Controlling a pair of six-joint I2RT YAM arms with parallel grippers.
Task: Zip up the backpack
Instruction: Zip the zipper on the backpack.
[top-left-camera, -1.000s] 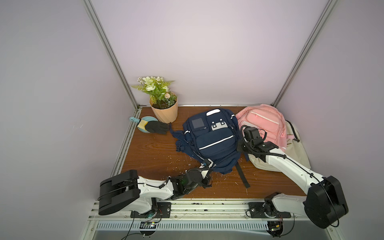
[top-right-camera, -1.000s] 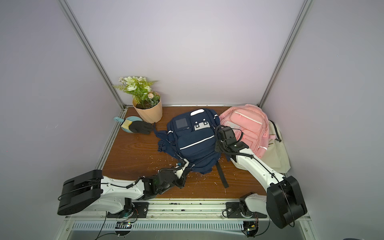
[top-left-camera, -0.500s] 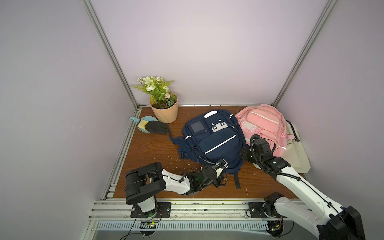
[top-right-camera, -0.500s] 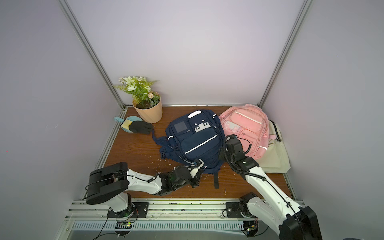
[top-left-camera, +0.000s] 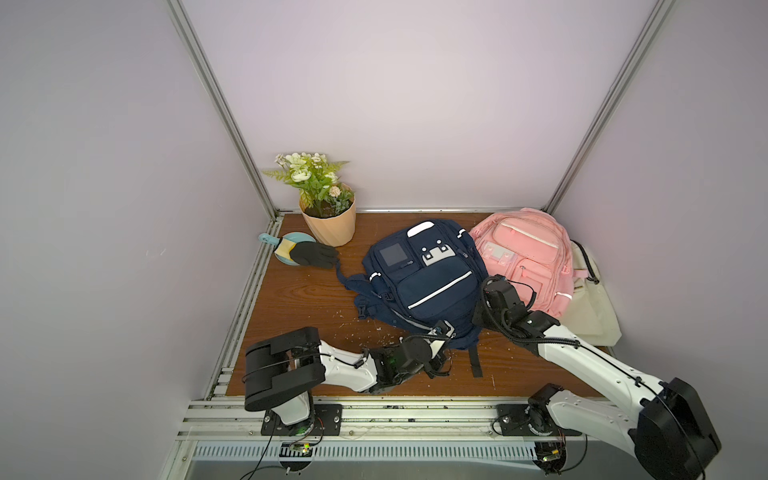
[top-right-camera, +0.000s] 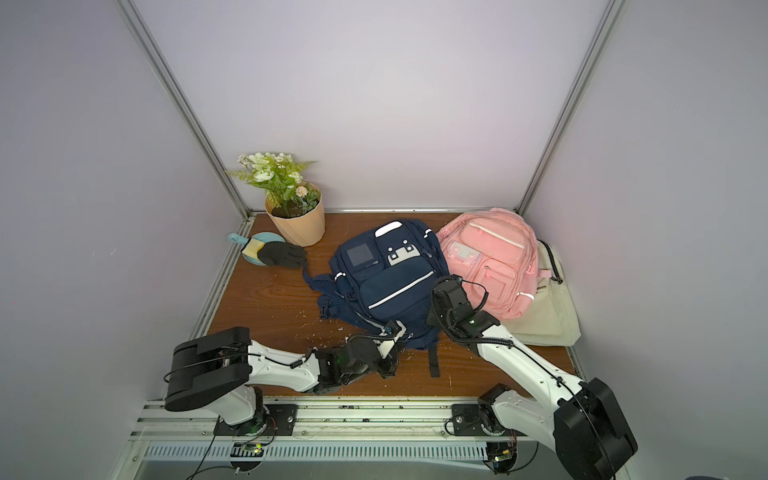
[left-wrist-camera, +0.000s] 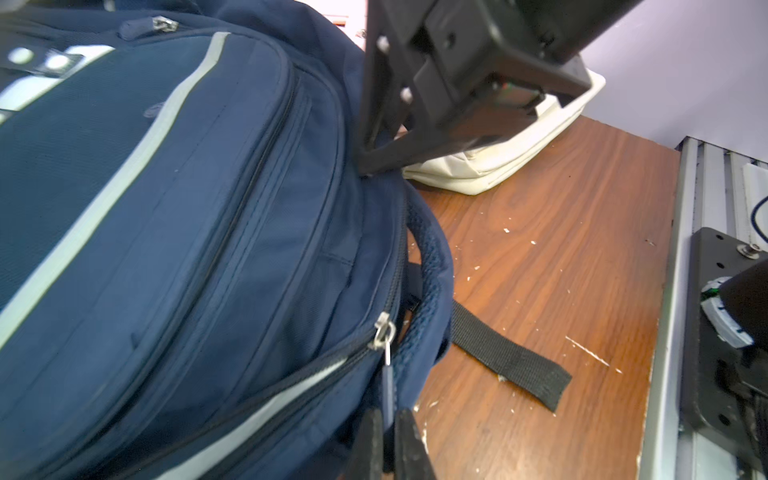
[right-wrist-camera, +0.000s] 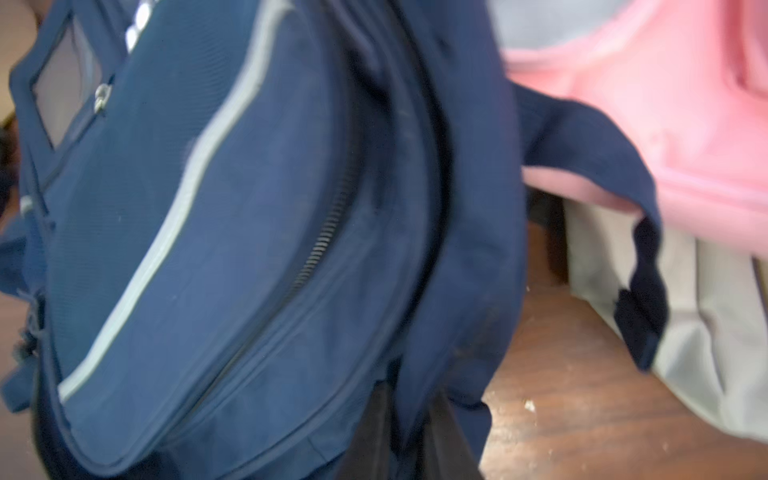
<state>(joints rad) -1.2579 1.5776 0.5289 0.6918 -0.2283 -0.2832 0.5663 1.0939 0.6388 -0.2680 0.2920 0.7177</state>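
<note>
1. The navy blue fabric backpack (top-left-camera: 424, 286) lies face up in the middle of the brown wooden tabletop (top-left-camera: 299, 303). Everything below is placed from it.
2. My left gripper (left-wrist-camera: 388, 415) is at the backpack's near bottom corner. Its fingers are pressed together on the dark blue zipper pull tab (left-wrist-camera: 388, 386), with only the tab's thickness between them.
3. The tab hangs from the silver metal zipper slider (left-wrist-camera: 382, 330) on the backpack's side seam. On one side of the slider the two rows of teeth stand apart, and a pale strip shows between them.
4. My right gripper (right-wrist-camera: 405, 436) is at the backpack's side facing the pink bag. Its fingers are closing on a fold of the navy fabric along that edge.
5. A flat black webbing strap (left-wrist-camera: 507, 361) trails from under the backpack's bottom corner onto the wood.
6. The pink fabric backpack (top-left-camera: 523, 253) lies just beside the navy one, touching its side.
7. The cream canvas tote bag (top-left-camera: 590, 307) lies beyond the pink one, partly under it.
8. On the backpack's opposite side, near its top, stands the peach ribbed flowerpot with white flowers (top-left-camera: 328, 224).
9. Just beside the pot, a black knitted glove (top-left-camera: 313, 254) rests on a light blue dish (top-left-camera: 270, 241).
</note>
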